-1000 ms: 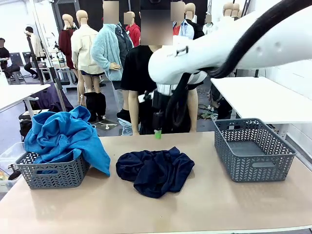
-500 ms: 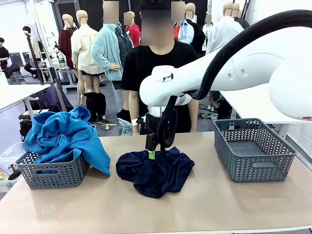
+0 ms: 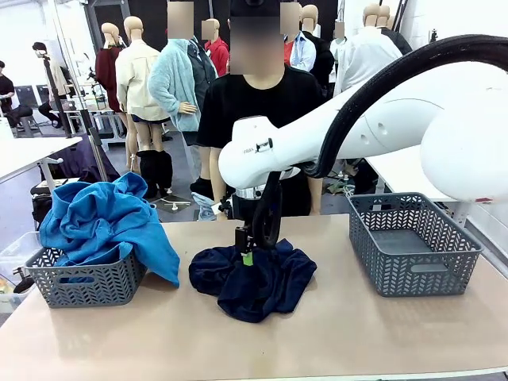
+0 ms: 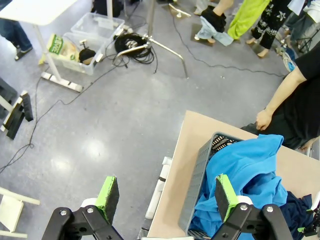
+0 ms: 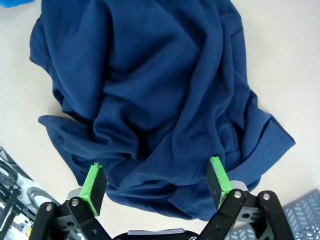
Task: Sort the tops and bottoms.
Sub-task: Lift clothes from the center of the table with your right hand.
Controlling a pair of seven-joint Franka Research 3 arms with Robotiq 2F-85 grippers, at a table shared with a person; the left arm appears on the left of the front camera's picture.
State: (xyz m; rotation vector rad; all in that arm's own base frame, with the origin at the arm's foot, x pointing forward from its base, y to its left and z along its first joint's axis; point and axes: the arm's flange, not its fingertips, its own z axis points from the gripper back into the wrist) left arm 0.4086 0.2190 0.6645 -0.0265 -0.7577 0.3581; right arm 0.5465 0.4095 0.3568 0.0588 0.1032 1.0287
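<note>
The right gripper hangs just over the dark trousers in the middle of the tabletop, jaws wide and empty, probably to pinch a fold. The heap seems longest left to right; no waistband is clear. The blue shirt fills the left basket. The left gripper is wide open, holding nothing.

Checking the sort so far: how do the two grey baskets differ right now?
The left basket is heaped with bright blue tops spilling over its rim; the right basket holds nothing. The left basket sits at the table's left edge, the right basket at its right. Both are grey with a herringbone weave.
</note>
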